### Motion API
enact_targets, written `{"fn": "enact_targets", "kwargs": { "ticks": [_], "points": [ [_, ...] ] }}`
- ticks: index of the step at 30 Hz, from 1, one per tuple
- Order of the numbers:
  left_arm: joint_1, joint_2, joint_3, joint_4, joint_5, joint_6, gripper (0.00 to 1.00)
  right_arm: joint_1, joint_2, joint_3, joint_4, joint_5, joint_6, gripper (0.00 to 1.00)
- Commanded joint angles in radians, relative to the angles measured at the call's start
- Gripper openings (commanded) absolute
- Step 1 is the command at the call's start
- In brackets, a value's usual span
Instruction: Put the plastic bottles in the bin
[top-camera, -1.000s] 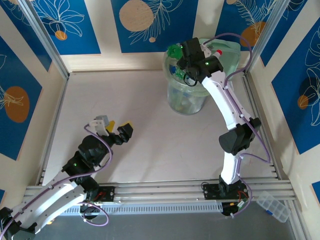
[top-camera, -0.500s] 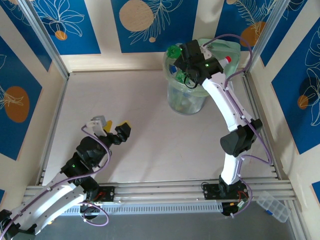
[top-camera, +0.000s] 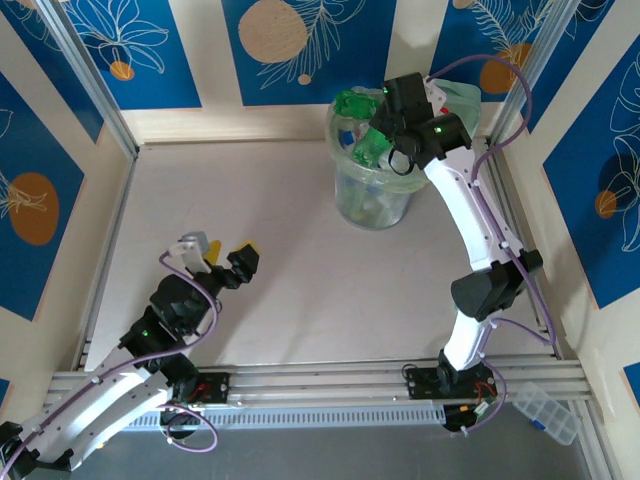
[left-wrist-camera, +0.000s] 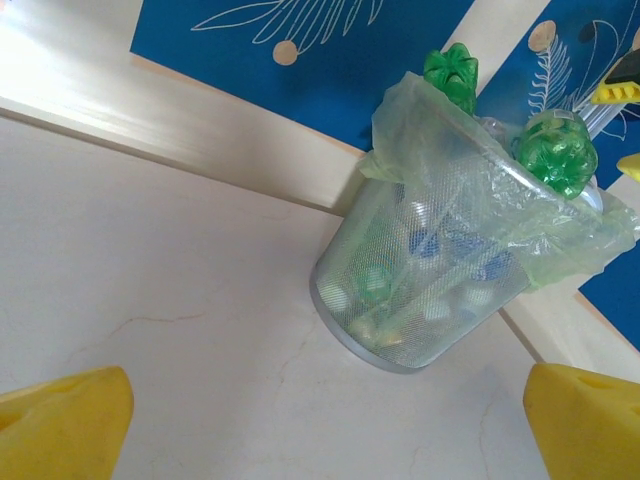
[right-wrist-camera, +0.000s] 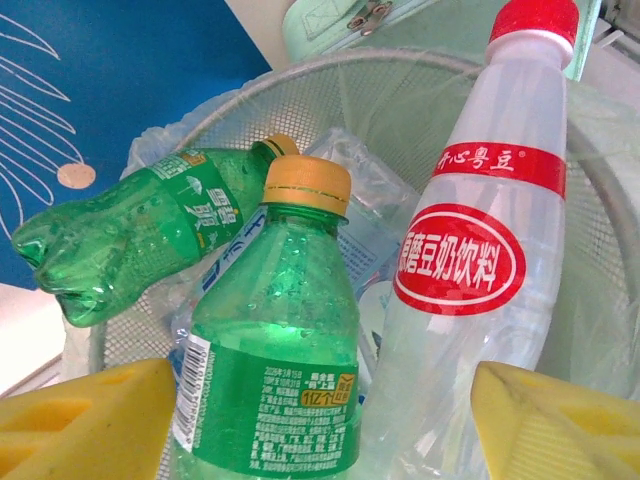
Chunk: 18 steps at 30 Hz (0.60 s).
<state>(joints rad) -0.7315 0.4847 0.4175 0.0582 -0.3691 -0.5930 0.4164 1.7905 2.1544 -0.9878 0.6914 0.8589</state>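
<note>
The bin (top-camera: 372, 205) is a round mesh bucket with a pale-green bag, standing at the far right of the table and piled with plastic bottles. My right gripper (top-camera: 388, 140) hovers over its mouth, open. In the right wrist view a green bottle with a yellow cap (right-wrist-camera: 285, 340) and a white bottle with a red cap (right-wrist-camera: 480, 250) stand between the spread yellow pads (right-wrist-camera: 90, 420), and another green bottle (right-wrist-camera: 130, 240) lies on the rim (right-wrist-camera: 330, 75). Green bottles (top-camera: 352, 103) poke above the bin. My left gripper (top-camera: 228, 250) rests open and empty at the near left, facing the bin (left-wrist-camera: 420, 290).
A pale-green zippered pouch leans behind the bin. A clear compartment box (top-camera: 545, 412) sits outside the frame at the near right. Aluminium rails (top-camera: 320, 380) edge the table, with blue patterned walls around it.
The right gripper has opened and shifted right over the bin. A green bottle now stands free at the bin's top. The left arm has barely moved.
</note>
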Motion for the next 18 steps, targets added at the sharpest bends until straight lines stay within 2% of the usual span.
{"fn": "enact_targets", "kwargs": {
  "ticks": [1, 6, 11, 18],
  "points": [
    [-0.007, -0.007, 0.0, -0.006, -0.02, 0.021, 1.0, -0.005, 0.026, -0.003, 0.001, -0.014, -0.094, 0.76],
    [-0.007, -0.006, 0.0, -0.006, -0.02, 0.021, 1.0, 0.003, 0.093, 0.03, -0.074, 0.049, -0.118, 0.73],
    [-0.007, 0.0, 0.0, -0.001, -0.02, 0.019, 0.99, -0.017, 0.052, -0.085, 0.004, 0.013, -0.114, 0.62],
    [-0.008, 0.005, -0.001, 0.0, -0.021, 0.021, 0.99, -0.016, 0.033, -0.042, -0.001, -0.01, -0.141, 0.55]
  ]
}}
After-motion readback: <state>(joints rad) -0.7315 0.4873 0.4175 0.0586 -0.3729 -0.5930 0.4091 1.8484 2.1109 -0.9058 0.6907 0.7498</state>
